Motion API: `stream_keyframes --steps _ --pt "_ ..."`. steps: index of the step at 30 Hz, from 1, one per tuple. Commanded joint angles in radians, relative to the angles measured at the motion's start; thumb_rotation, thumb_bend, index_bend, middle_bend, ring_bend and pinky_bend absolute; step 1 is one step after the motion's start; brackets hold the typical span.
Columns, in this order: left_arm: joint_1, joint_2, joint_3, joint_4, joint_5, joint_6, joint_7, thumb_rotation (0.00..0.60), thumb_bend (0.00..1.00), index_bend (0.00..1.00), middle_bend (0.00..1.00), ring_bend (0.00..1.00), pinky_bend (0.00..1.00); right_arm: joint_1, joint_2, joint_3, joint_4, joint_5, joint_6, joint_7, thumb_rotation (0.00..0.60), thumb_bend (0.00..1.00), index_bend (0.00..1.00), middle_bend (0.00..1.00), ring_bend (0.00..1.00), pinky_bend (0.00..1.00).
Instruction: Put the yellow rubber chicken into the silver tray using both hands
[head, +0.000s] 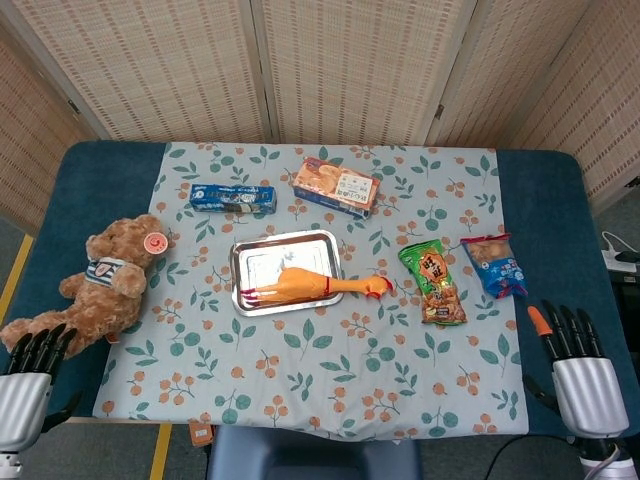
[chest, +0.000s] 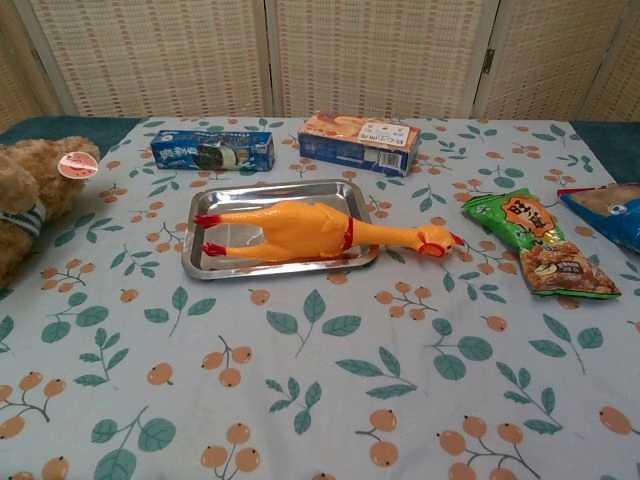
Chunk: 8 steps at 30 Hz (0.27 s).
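Observation:
The yellow rubber chicken lies on its side in the silver tray. Its red feet point left, and its neck and head stick out over the tray's right rim onto the cloth. My left hand is at the lower left corner of the head view, off the table, fingers extended and holding nothing. My right hand is at the lower right corner, also off the table and empty. The chest view shows neither hand.
A brown teddy bear lies at the table's left. A blue cookie box and an orange box stand behind the tray. A green snack bag and a blue snack bag lie to the right.

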Motion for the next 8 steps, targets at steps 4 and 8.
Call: stream_keyframes --steps 4,8 --pt "0.022 -0.012 -0.012 0.003 0.02 0.021 0.023 0.6 0.3 0.0 0.0 0.0 0.0 -0.008 0.001 0.016 0.008 -0.007 -0.025 0.006 0.6 0.12 0.0 0.0 0.0 0.0" --pt "0.034 -0.015 -0.025 0.006 0.017 0.033 0.021 0.6 0.3 0.0 0.0 0.0 0.0 -0.017 0.003 0.025 0.009 -0.016 -0.03 0.006 0.6 0.12 0.0 0.0 0.0 0.0"
